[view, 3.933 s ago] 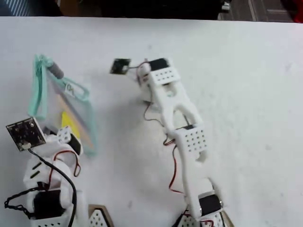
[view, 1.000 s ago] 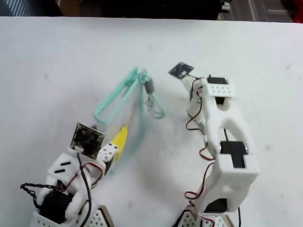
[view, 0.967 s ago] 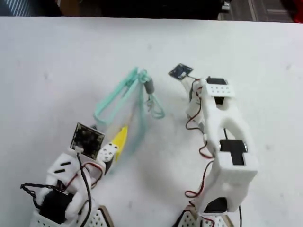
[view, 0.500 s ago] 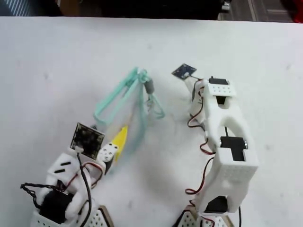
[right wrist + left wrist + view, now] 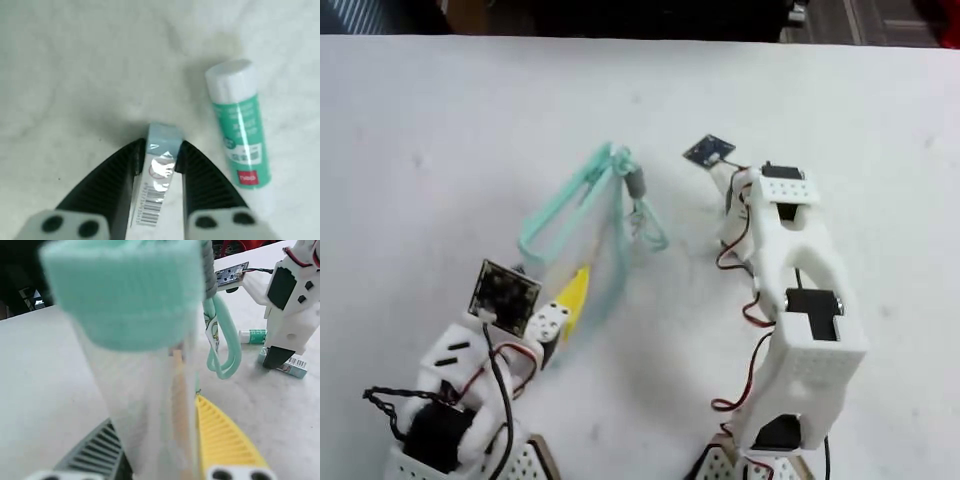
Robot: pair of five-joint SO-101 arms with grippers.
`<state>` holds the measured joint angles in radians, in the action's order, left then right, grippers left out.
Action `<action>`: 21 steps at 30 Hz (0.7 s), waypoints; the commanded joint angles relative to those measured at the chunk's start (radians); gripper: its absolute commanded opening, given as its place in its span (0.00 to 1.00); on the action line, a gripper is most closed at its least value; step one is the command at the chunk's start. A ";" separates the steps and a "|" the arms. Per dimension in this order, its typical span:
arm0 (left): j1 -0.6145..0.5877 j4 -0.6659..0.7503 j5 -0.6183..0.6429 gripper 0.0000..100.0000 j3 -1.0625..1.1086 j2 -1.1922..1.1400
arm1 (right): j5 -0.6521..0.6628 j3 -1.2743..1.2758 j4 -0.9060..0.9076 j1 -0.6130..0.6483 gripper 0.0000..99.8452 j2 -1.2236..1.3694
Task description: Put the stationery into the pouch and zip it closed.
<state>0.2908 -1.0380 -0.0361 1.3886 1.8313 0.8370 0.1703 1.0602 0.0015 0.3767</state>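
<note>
The small box (image 5: 158, 172) is pinched by the right claw (image 5: 160, 148), the pouch (image 5: 135, 385) by the left claw (image 5: 152, 415). The box should be lifted gently, with the grip held tight.

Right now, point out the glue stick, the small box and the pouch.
glue stick (image 5: 242, 135), right wrist view, green label on its body.
small box (image 5: 159, 167), right wrist view, its shiny top face.
pouch (image 5: 125, 295), left wrist view, teal top band.

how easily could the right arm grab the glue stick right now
Probably not yet: the right gripper is shut on a small blue box. The glue stick lies uncovered beside it.
</note>
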 commanded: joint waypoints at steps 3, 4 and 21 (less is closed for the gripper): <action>0.001 -0.003 -0.008 0.17 -0.041 -0.004 | 0.005 0.006 0.018 0.022 0.02 0.004; 0.001 -0.003 -0.008 0.17 -0.041 -0.004 | 0.005 0.006 0.018 0.022 0.02 0.004; 0.001 -0.003 -0.008 0.17 -0.041 -0.004 | 0.000 -0.017 0.134 0.047 0.02 -0.021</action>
<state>0.2908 -1.0380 -0.0361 1.3886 1.8313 0.8370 0.1688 1.1063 0.0061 0.3767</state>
